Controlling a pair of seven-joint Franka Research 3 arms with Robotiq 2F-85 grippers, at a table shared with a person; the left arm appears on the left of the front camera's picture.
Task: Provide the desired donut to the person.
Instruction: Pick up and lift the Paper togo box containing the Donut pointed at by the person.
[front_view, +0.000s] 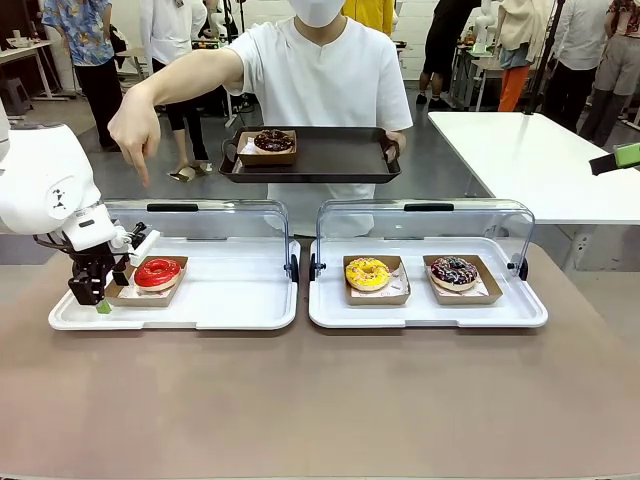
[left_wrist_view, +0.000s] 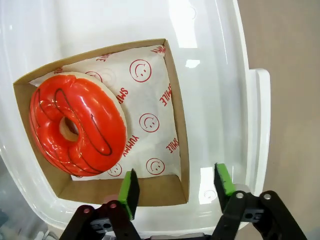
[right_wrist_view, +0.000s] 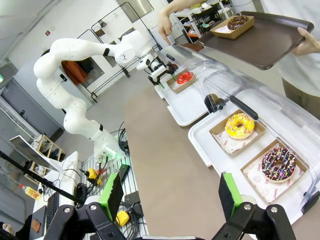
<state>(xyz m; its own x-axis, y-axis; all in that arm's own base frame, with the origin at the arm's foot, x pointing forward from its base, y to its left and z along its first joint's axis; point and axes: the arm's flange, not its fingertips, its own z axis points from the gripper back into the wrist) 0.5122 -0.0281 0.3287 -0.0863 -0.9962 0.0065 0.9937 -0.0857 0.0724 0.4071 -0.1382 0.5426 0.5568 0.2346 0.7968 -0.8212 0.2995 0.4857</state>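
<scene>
Four donuts: red donut (front_view: 157, 272), yellow donut (front_view: 368, 272), sprinkled donut (front_view: 454, 270) and dark donut (front_view: 273, 140) — one to each of four cardboard boxes (front_view: 378, 300). Two white trays (front_view: 230, 290) with clear lids, one dark tray (front_view: 340, 155). One person (front_view: 320, 80) at the table; bystanders (front_view: 85, 40) behind — perhaps six, cropped and overlapping.

Glossy red donut (left_wrist_view: 77, 125), cardboard box (left_wrist_view: 177, 115)

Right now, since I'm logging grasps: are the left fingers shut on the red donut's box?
No, the left fingers stand open, with the box's corner between them.
</scene>
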